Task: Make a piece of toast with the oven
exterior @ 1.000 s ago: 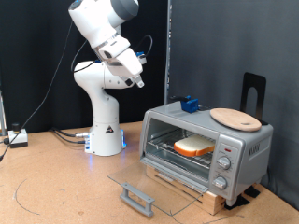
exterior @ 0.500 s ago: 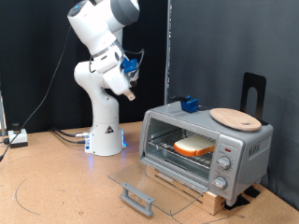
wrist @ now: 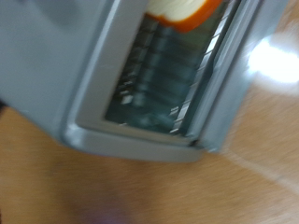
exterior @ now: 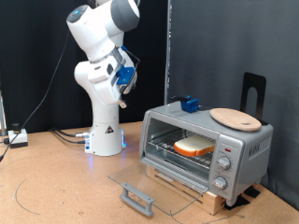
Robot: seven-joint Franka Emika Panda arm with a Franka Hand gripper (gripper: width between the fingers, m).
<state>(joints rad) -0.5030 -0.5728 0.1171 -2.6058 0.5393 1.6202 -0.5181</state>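
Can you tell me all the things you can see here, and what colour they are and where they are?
Boxy silver-grey toaster oven: one, silver-grey, exterior view's right, glass door folded down open.
Flat square-ish piece of toast: one, pale tan with orange-brown crust, on the wire rack inside the oven.
Round light wooden board: one, light wood, on top of the oven.
Small blue block: one, blue, on the oven's top, at its back.
Wooden slat base: one, light wood, under the oven.
Brown wooden table: one, brown, under everything.
White robot arm: one, white, exterior view's left.
Gripper: one, raised high, away from the oven, holding nothing visible.
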